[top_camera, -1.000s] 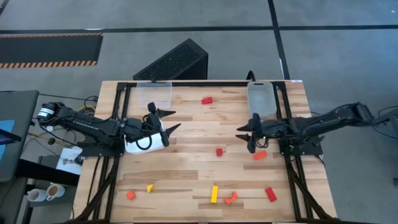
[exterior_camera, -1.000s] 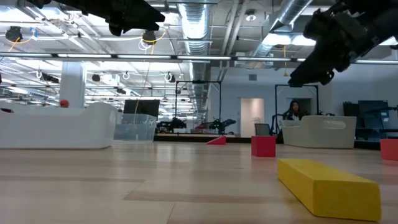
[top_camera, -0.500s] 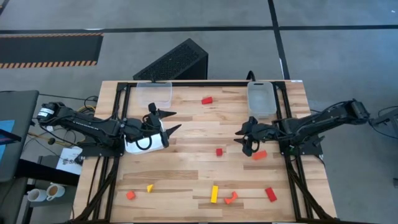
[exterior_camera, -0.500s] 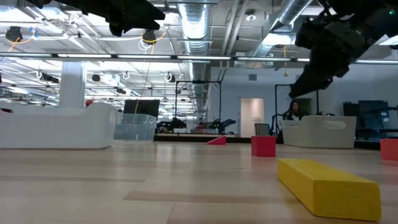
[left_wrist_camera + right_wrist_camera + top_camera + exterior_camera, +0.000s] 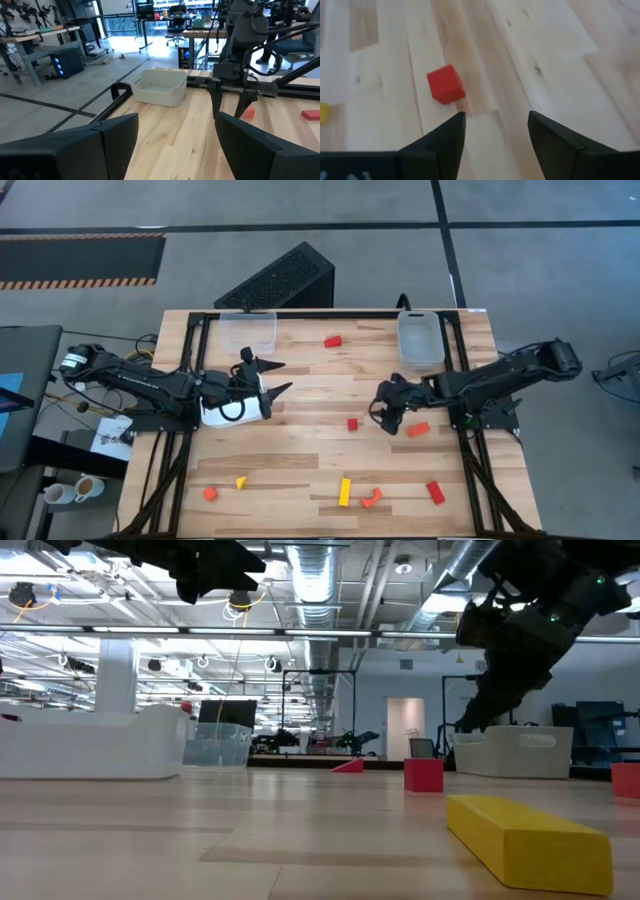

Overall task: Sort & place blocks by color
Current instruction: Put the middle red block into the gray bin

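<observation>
- Red cube (image 5: 352, 424) lies alone on the bare wood near the table's middle; in the right wrist view (image 5: 446, 84) it sits just beyond the fingertips and off to one side of the gap, not between them.
- Right gripper (image 5: 385, 408) hangs just right of the cube, above the table, fingers spread with nothing between them.
- Step in hand, as I judge it: approach and pick of this cube.
- To do it well: shift the gripper until the cube is centred in the gap, square the fingers (image 5: 554, 142) to two flat faces, then descend.
- Orange block (image 5: 418, 429) lies near, on the gripper's right; keep clear of it during descent.
- Grey bin (image 5: 421, 339) at the far right edge is a likely drop point, though that is a guess.
- Left gripper (image 5: 268, 376) waits at the left, over the white tray (image 5: 232, 410), fingers parted and empty.
- Other blocks stay scattered along the near edge, e.g. yellow bar (image 5: 345, 491).
</observation>
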